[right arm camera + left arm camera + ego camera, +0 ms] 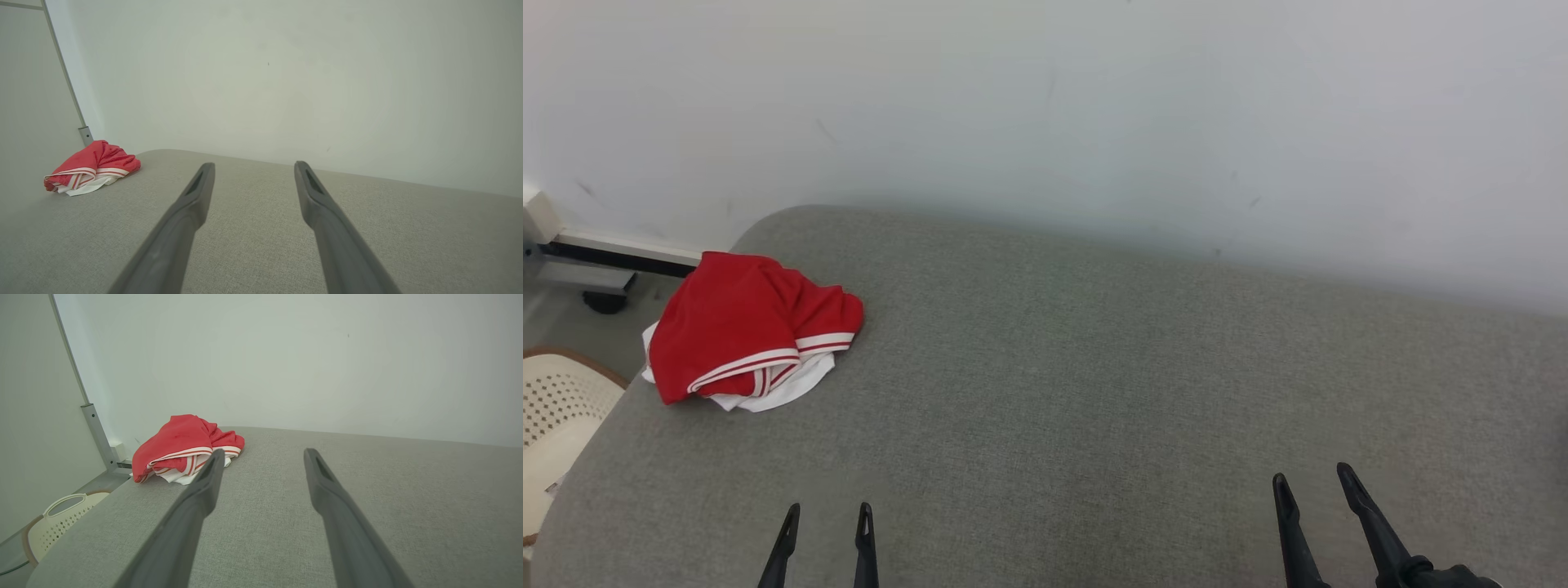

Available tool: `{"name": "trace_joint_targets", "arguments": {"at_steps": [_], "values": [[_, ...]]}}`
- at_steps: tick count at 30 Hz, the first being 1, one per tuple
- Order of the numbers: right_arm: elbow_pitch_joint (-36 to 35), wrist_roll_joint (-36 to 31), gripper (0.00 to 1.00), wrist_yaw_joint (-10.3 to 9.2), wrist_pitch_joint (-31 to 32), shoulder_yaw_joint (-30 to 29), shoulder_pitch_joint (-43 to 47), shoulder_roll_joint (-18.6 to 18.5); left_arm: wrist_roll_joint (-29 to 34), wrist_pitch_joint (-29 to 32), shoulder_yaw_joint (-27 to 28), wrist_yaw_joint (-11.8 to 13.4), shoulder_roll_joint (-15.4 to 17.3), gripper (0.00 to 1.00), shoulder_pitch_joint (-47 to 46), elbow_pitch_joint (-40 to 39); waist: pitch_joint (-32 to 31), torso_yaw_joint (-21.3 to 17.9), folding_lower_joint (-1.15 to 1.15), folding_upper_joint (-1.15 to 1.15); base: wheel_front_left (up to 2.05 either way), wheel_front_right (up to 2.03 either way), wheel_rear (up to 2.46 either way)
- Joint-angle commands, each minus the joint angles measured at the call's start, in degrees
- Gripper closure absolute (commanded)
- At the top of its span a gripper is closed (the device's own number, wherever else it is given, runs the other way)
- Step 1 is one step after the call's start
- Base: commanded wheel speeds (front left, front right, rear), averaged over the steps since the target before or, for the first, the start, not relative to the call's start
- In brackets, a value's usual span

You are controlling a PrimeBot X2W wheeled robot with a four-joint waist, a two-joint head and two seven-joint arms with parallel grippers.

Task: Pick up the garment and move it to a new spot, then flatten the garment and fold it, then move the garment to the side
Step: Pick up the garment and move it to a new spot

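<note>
A crumpled red garment [743,331] with white stripes and white trim lies bunched at the far left corner of the grey fabric surface [1094,392]. In the left wrist view the garment [179,447] sits ahead and to the left, and in the right wrist view the garment [92,167] is small at far left. My left gripper [828,510] stands open at the near edge, well short of the garment, with nothing between its fingers. At the near right my right gripper [1313,478] is open too and holds nothing.
A pale wall [1094,106] rises right behind the grey surface. Off the left edge stand a cream perforated basket [556,416] on the floor and a grey metal frame leg [98,437]. The surface's left edge [596,457] is rounded.
</note>
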Motion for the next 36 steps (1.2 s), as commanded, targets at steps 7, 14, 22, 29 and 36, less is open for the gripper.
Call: {"name": "trace_joint_targets", "arguments": {"at_steps": [7,14,22,29,36], "values": [[0.1,0.6,0.00,-0.14,0.0,0.5,0.4,0.2,0.6,-0.2,0.4,-0.5,-0.1,0.00,-0.1,-0.1,-0.2,4.9,0.01,0.00,0.00,0.00,0.00],[0.3,0.6,0.00,-0.14,0.0,0.7,0.2,0.4,0.9,-0.2,1.0,-0.7,-0.1,0.00,0.3,-0.3,-0.4,7.1,0.01,0.00,0.00,0.00,0.00],[0.2,1.0,0.00,-0.14,0.0,0.8,0.6,0.2,0.7,-0.2,0.7,-0.6,-0.1,0.00,0.1,-0.5,-0.4,8.6,0.01,0.00,0.00,0.00,0.00],[0.3,1.1,0.00,-0.14,0.0,1.1,0.7,-0.6,-0.1,-0.2,0.5,-0.2,-0.1,0.00,0.2,-0.9,0.3,9.1,0.01,0.00,0.00,0.00,0.00],[0.2,0.7,0.00,-0.14,0.0,0.5,1.1,-1.8,0.1,-0.2,0.3,-0.4,-0.1,0.00,-2.7,-0.9,2.4,9.4,0.01,0.00,0.00,0.00,0.00]]}}
